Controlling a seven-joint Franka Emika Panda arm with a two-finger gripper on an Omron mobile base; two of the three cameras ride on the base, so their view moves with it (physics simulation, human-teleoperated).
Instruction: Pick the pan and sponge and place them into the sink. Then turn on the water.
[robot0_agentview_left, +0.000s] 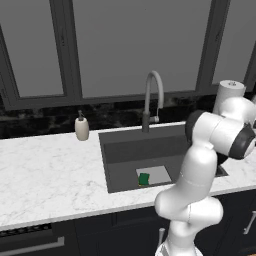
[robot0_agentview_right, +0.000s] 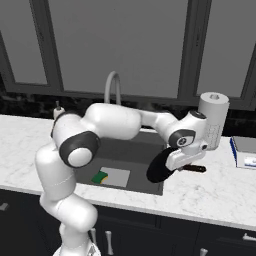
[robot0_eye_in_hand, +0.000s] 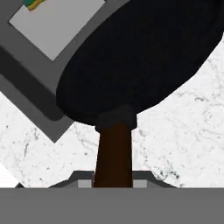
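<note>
My gripper (robot0_agentview_right: 183, 163) is shut on the dark brown handle (robot0_eye_in_hand: 113, 151) of the black pan (robot0_agentview_right: 160, 170). The pan (robot0_eye_in_hand: 144, 57) hangs tilted in the air over the right rim of the sink (robot0_agentview_right: 134, 149), partly above the white counter. The green and yellow sponge (robot0_agentview_left: 144, 178) lies on the lighter patch of the sink floor (robot0_agentview_left: 150, 150); it also appears as the sponge (robot0_agentview_right: 100, 177) and at the top left of the hand view as the sponge (robot0_eye_in_hand: 33, 3). No water runs from the grey faucet (robot0_agentview_left: 153, 95).
A white soap dispenser (robot0_agentview_left: 81, 128) stands on the counter left of the sink. A white paper-towel roll (robot0_agentview_right: 214, 119) stands behind my hand. A blue-edged box (robot0_agentview_right: 246, 152) lies at the far right. My own arm blocks the sink's right side in the left base view.
</note>
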